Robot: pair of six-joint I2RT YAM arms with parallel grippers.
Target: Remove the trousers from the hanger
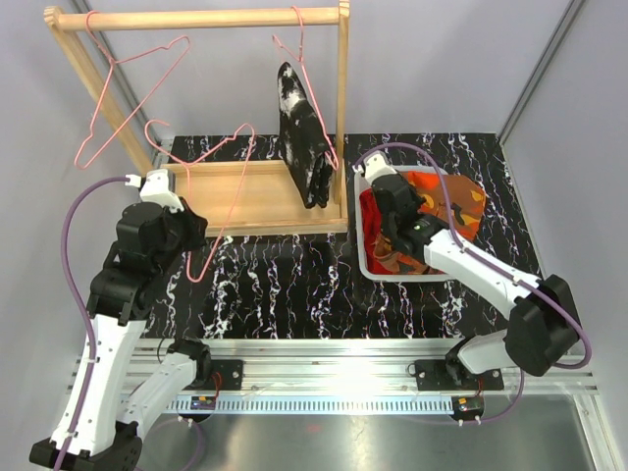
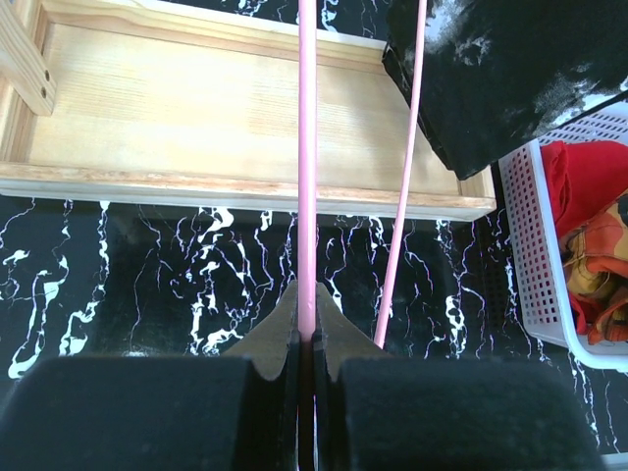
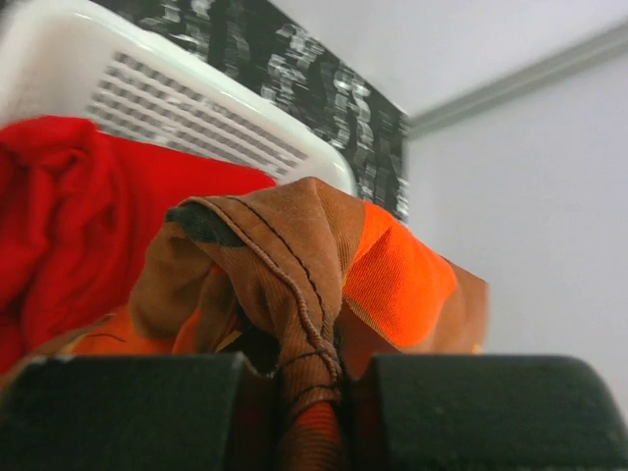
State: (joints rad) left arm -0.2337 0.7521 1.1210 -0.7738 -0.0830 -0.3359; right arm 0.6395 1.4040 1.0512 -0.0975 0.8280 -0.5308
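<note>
Nearest the camera, both arm bases are bolted to a metal rail [image 1: 324, 378] at the near edge of the black, white-veined tabletop [image 1: 294, 294].

Left side: the left claw [image 2: 312, 339] is clamped narrow on one run of a pink wire hanger [image 2: 307, 147]. A second run of the same wire passes just to the right of the fingers, outside the grip. This hanger is off the rack and carries no garment. It stands tilted over the tabletop in front of the rack's base.

Right side: the right claw [image 3: 309, 378] is up above the white basket [image 1: 365, 263] and pinched shut on a bunched fold of the orange-brown patterned trousers [image 3: 294, 245]. The rest of that garment lies in the basket, spilling toward its far right corner. The red trousers [image 3: 59, 216] lie in the same basket, touching the patterned pair on its left.

Further back stands the wooden rack [image 1: 196, 18] — a top rail on two uprights over a shallow tray base. The basket sits just beside the base on the right.

- An empty pink hanger [image 1: 128, 88] hangs near the left end of the rail.
- The black trousers [image 1: 302, 137], splashed with white, hang near the right end of the rail, draped on another pink hanger [image 1: 297, 39] — the lower end reaches down to the tray base.

Whether that lower end touches the base cannot be determined.
</note>
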